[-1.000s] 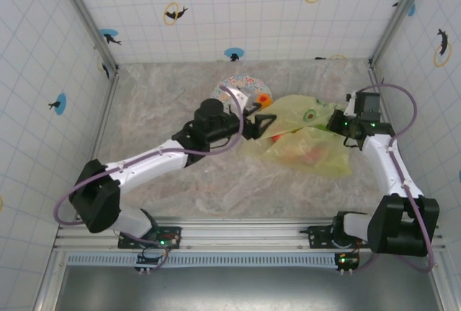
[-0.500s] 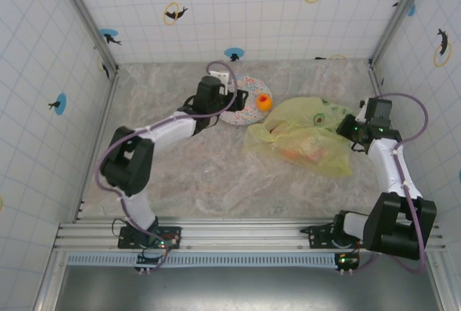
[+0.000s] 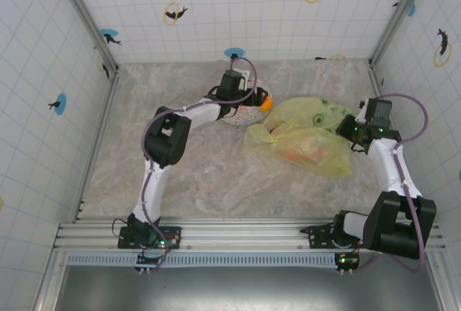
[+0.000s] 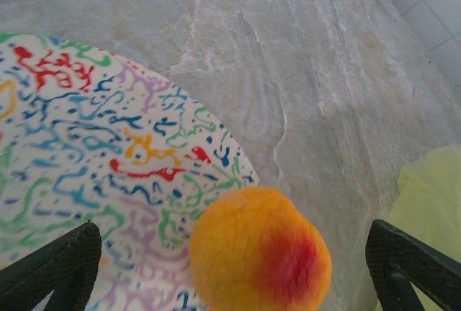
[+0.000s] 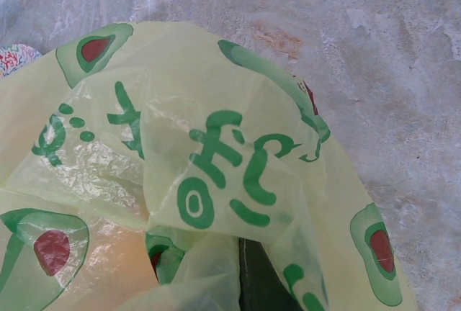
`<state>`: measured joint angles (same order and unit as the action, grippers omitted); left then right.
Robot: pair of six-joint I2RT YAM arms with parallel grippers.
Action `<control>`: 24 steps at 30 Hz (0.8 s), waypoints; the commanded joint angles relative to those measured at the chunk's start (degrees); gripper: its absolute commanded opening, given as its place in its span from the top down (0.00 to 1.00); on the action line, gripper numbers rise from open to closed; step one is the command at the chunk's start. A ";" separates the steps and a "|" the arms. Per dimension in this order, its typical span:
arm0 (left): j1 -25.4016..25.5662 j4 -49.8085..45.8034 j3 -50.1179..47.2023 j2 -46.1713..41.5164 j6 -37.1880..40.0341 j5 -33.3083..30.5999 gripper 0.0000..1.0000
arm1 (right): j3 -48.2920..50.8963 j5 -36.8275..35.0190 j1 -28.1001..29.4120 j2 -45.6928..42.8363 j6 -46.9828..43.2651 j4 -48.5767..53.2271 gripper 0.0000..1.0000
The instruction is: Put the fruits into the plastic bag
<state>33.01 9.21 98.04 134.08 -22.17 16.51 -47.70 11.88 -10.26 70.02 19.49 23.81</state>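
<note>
2 robot arms reach across a marble-patterned table (image 3: pixel 202 174). Largest on it is the plastic bag (image 3: pixel 306 138), crinkly yellow-green with avocado prints, lying crumpled on the table. Orange and red fruits (image 3: pixel 297 154) show dimly through its film. Just left of the bag sits a round white plate (image 3: pixel 241 113) covered in coloured squiggles. The left gripper (image 3: pixel 252 102) hovers over the plate's bag-side edge. Its fingers (image 4: pixel 50 260) are spread wide on either side of 1 orange fruit (image 4: pixel 259 257) with a red blush, and they do not touch it. That fruit rests at the plate's rim, near the bag's left corner. At the bag's right edge, the right gripper (image 3: pixel 353 129) has its jaws pressed together, pinching a fold of the film.
</note>
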 commanded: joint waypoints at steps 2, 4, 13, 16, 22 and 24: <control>0.73 -3.72 6.53 5.84 -0.77 1.69 0.02 | 0.97 0.47 -0.37 0.60 0.33 -1.72 1.00; 1.18 -5.49 8.99 7.92 0.19 0.56 0.02 | 1.32 0.73 -0.37 0.69 0.33 -2.07 1.00; 3.18 -10.36 15.40 13.57 5.85 -5.59 0.03 | 2.17 1.71 -0.37 1.36 0.28 -2.63 1.00; 3.20 -10.86 15.62 13.85 6.24 -7.38 0.09 | 2.42 1.92 -0.36 1.52 0.28 -2.63 1.00; 3.22 -12.14 14.87 11.73 9.60 -9.49 0.29 | 2.36 2.15 -0.37 1.79 0.18 -2.64 1.00; 3.08 -11.97 13.51 9.81 10.33 -9.90 0.35 | 2.39 2.21 -0.37 1.80 0.18 -2.67 1.00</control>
<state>36.36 1.43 112.62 145.56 -14.41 8.49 -46.00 13.61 -10.26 71.42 19.51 22.22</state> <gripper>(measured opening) 0.671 0.055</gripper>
